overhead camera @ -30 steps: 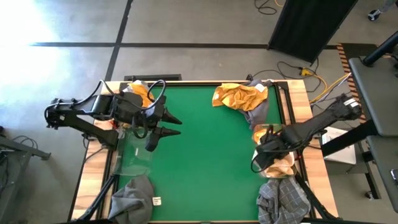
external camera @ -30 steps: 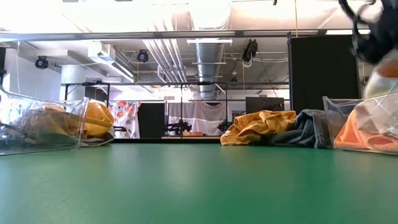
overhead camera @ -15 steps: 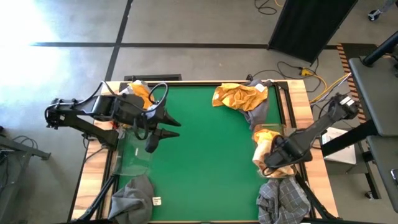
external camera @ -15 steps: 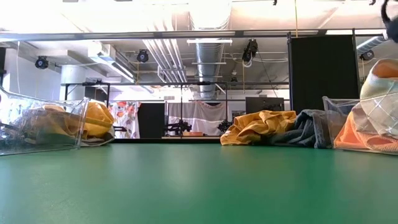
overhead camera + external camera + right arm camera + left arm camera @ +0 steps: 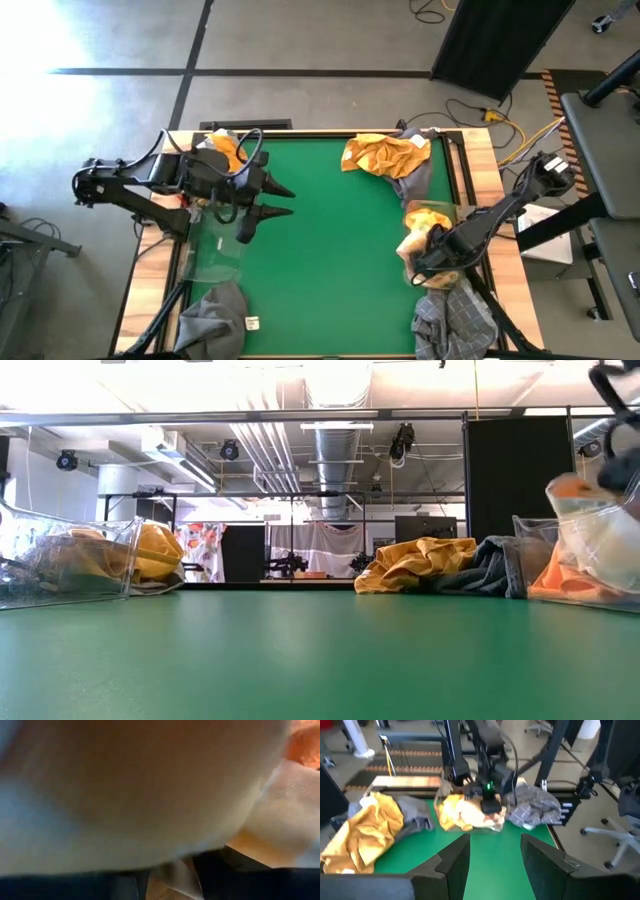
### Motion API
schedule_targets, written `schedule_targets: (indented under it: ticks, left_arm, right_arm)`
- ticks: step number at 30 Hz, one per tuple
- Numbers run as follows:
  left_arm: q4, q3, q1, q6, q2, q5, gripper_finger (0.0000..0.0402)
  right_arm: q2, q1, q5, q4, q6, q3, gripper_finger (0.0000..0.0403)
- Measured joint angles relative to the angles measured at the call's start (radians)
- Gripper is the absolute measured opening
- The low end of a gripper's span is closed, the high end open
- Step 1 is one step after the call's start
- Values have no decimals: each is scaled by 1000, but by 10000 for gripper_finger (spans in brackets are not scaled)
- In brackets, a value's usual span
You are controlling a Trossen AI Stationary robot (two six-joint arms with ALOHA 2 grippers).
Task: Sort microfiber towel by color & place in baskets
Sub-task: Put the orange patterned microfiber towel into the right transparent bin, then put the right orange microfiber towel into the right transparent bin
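My right gripper (image 5: 424, 264) is low over the right-hand see-through basket (image 5: 446, 212), part open at a pale orange-yellow towel (image 5: 588, 538) that bulges above the basket's rim (image 5: 530, 523). More orange towels (image 5: 465, 815) lie in that basket. My left gripper (image 5: 285, 202) hovers open over the table's left side, touching nothing. The second basket (image 5: 214, 250) stands near it. An orange towel (image 5: 385, 155) and a grey one (image 5: 415, 180) are piled at the far right. My right gripper comes from above, slanting down into the right basket, and has its fingers apart at the pale orange-yellow towel (image 5: 170, 879). The cloth fills its wrist view. The towel's lower part rests on the towels in the basket (image 5: 560, 585).
A grey towel with a white tag (image 5: 212, 318) lies at the near left corner and a grey checked one (image 5: 456, 320) at the near right. Another orange towel (image 5: 226, 150) sits at the far left edge. The green middle of the table (image 5: 330, 250) is bare.
My right gripper has moved toward the table's near edge and down, reaching lower into the right basket. In the low view the towel has dropped and shifted toward the table's left.
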Motion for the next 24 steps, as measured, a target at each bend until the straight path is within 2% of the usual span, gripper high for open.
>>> schedule_targets:
  ticks: [4,7,11,15,19,24]
  left_arm:
    - [38,0,0,2,-1,-5,160]
    - [16,0,0,-12,-2,-5,160]
    - [-74,0,0,-64,-8,-5,160]
    - [-146,0,0,-110,-12,-10,160]
    - [-173,0,0,-138,-11,-50,160]
    - [-175,0,-4,-138,-12,-54,160]
  right_arm:
    - [-9,-4,-85,47,-14,-90,139]
    - [-27,-2,-136,21,-50,-88,167]
    - [-70,-1,-144,-63,-58,20,215]
    - [-79,-1,-142,-270,-47,184,260]
    - [-70,-10,-24,-405,-21,340,284]
    - [-67,-103,328,-386,-26,434,292]
